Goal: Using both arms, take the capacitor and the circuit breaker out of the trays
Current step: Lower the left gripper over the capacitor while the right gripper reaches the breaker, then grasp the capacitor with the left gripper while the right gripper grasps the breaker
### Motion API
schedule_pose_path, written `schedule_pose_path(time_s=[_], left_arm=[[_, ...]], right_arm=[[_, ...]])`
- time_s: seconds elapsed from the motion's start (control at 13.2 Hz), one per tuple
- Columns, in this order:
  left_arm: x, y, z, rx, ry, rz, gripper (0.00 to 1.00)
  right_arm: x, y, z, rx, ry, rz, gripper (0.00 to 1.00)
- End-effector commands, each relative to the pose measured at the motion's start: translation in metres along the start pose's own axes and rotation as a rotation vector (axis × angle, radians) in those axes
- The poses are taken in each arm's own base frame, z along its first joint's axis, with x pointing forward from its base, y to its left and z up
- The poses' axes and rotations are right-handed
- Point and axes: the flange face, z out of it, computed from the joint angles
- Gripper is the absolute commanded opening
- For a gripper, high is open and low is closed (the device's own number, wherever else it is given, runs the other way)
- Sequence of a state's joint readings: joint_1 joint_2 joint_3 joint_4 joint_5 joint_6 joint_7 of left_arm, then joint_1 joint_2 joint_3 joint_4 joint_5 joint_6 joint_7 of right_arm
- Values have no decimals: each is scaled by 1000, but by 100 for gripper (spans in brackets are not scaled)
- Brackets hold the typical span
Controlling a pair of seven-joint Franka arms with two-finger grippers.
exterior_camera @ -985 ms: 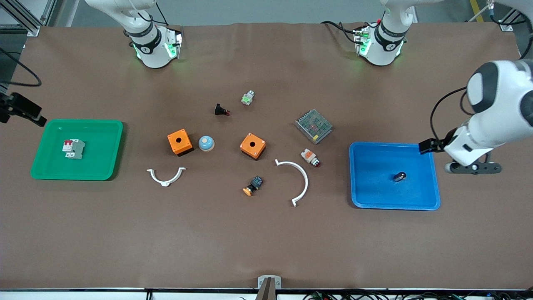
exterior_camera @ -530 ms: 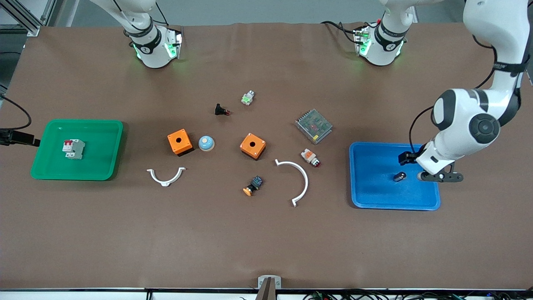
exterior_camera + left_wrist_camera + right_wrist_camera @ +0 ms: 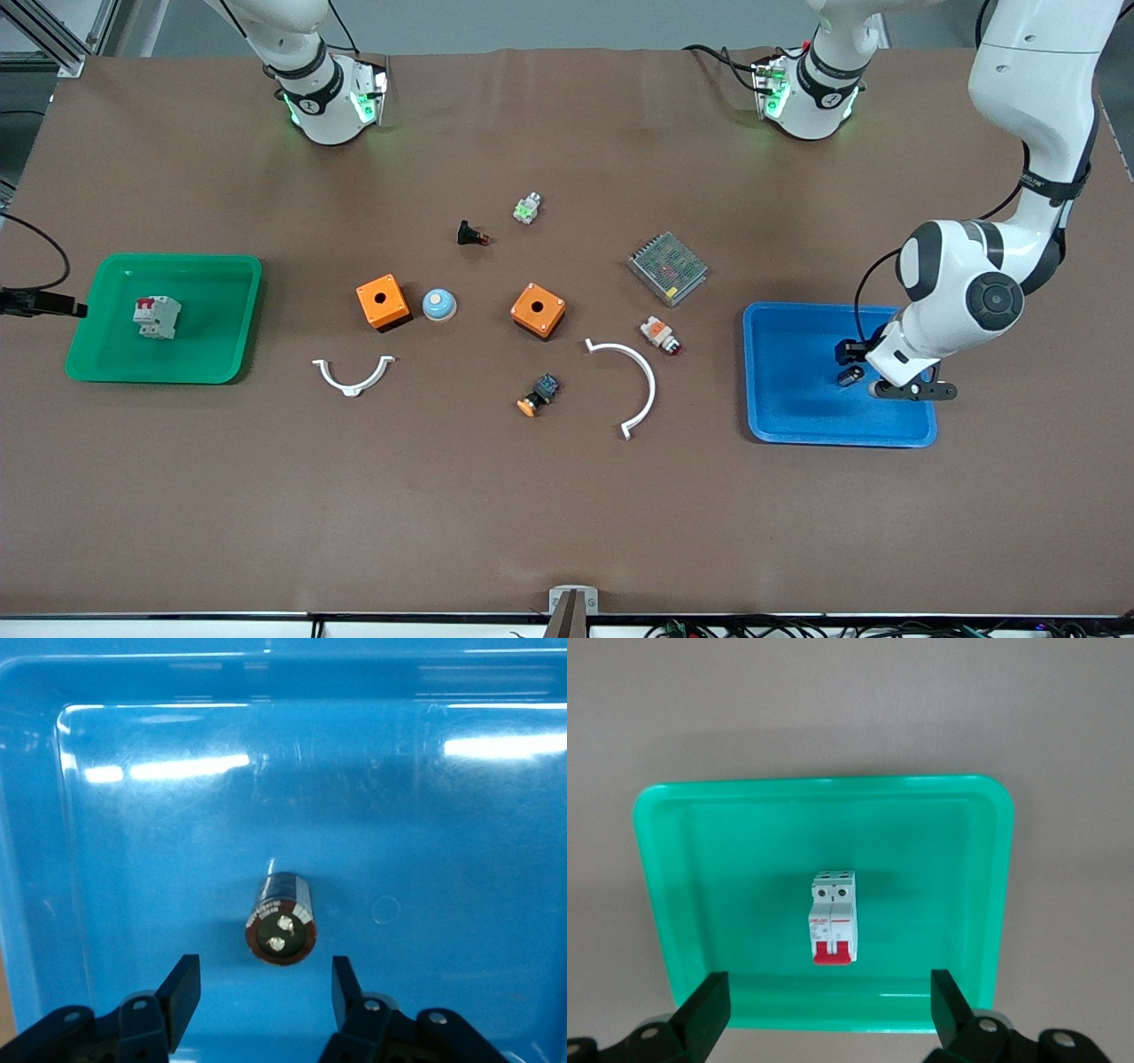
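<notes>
Left gripper (image 3: pixel 852 377) now down inside the blue tray (image 3: pixel 797 416), over the capacitor (image 3: pixel 850 376), no longer out past the tray's edge toward the left arm's end of the tabletop. Fingers (image 3: pixel 182 992) drawn closer together, astride the capacitor (image 3: pixel 282 930) without touching it. Left arm folded in more steeply above the tray. Right arm's cable at the green tray's (image 3: pixel 106 368) outer edge now lower in the front view.

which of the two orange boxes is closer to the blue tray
The orange box beside the large white curved piece, toward the blue tray. The other orange box sits next to the pale blue dome.
</notes>
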State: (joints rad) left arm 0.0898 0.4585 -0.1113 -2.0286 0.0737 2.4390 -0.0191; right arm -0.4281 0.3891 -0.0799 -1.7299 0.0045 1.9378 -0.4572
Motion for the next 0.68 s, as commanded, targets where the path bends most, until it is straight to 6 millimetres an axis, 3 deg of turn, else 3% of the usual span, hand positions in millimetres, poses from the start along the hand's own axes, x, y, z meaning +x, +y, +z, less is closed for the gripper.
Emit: schedule_pose_path(time_s=[0.0, 0.15, 0.38, 0.61], left_arm=[[9, 0, 1, 6, 18, 5, 60], [12, 1, 6, 4, 23, 7, 54], [18, 4, 10, -2, 28, 8, 45], [21, 5, 8, -1, 34, 9, 13]], right_arm=[[-25, -3, 44, 6, 4, 0, 100], [-35, -7, 75, 9, -2, 2, 100], [-34, -7, 90, -14, 42, 0, 100], [-40, -9, 105, -8, 28, 0, 100]])
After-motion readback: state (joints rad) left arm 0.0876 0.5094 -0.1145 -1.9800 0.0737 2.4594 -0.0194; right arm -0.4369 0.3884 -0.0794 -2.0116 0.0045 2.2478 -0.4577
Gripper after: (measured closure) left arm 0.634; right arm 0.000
